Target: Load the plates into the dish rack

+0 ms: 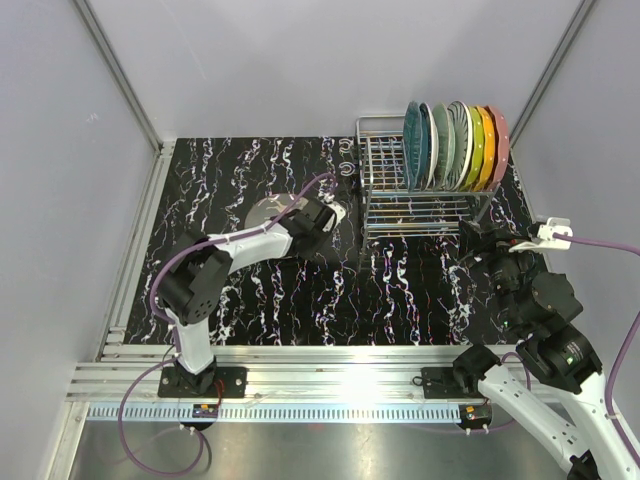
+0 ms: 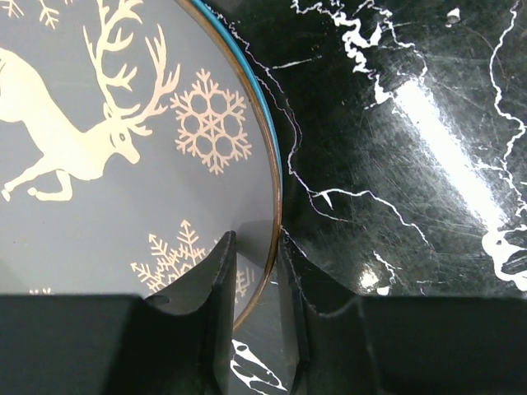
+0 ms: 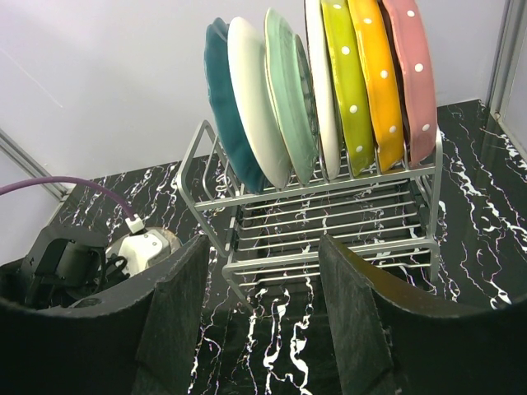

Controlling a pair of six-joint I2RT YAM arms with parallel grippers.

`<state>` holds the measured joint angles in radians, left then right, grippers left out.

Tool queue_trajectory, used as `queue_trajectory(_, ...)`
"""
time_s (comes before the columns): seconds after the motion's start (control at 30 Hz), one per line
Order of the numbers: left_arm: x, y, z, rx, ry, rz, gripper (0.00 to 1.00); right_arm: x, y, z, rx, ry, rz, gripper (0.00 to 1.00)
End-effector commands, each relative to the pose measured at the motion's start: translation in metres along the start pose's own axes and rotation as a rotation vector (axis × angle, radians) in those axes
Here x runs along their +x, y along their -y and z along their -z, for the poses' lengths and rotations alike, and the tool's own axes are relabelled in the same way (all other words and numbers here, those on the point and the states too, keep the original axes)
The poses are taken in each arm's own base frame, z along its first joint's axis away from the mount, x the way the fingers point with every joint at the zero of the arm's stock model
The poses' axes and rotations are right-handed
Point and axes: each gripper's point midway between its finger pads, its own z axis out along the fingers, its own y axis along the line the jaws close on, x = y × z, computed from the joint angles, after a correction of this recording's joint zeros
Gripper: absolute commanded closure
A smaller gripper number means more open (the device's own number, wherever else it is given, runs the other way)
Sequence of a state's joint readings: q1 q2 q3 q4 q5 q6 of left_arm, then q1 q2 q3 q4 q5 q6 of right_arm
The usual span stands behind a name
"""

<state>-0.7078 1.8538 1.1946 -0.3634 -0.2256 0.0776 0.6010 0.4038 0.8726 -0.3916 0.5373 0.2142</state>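
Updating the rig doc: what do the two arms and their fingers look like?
The left arm and right arm have white links and black joint housings. A purple cable runs along each. The left fingers and right fingers are matte black and broad.

The tabletop [image 1: 420, 290] is black with white marble-like veins, and glossy enough to carry a bright streak of reflected light in the left wrist view. Pale metal rails [image 1: 330, 365] border it along the near edge and up the left side. Two things rest directly on it. A dark grey plate [image 1: 262, 212] lies flat, left of the middle. It bears a pale leaping deer and snowflakes, and has a thin coppery rim with a teal edge. The chrome wire dish rack [image 1: 400, 215] stands toward the far right corner, a short way from that plate.
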Motion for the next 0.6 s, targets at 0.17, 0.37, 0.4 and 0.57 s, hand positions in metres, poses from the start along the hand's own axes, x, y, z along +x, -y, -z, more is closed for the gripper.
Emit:
queue_trajectory(0.17,-0.012,0.006,0.037,0.041,0.029,0.068,0.93,-0.004,-0.002,0.000,-0.008,0.014,-0.017,0.37)
queue_trajectory(0.37,-0.019,0.006,0.050,0.061,0.045,0.070,0.98,0.002,-0.002,0.001,-0.013,-0.003,-0.032,0.38)
queue_trajectory(0.4,-0.020,0.006,0.050,0.061,0.046,0.071,0.99,0.003,-0.004,0.001,-0.019,-0.008,-0.035,0.38)
queue_trajectory(0.57,-0.029,0.000,0.057,0.029,0.053,0.124,1.00,0.007,-0.009,0.006,-0.058,-0.022,-0.060,0.41)
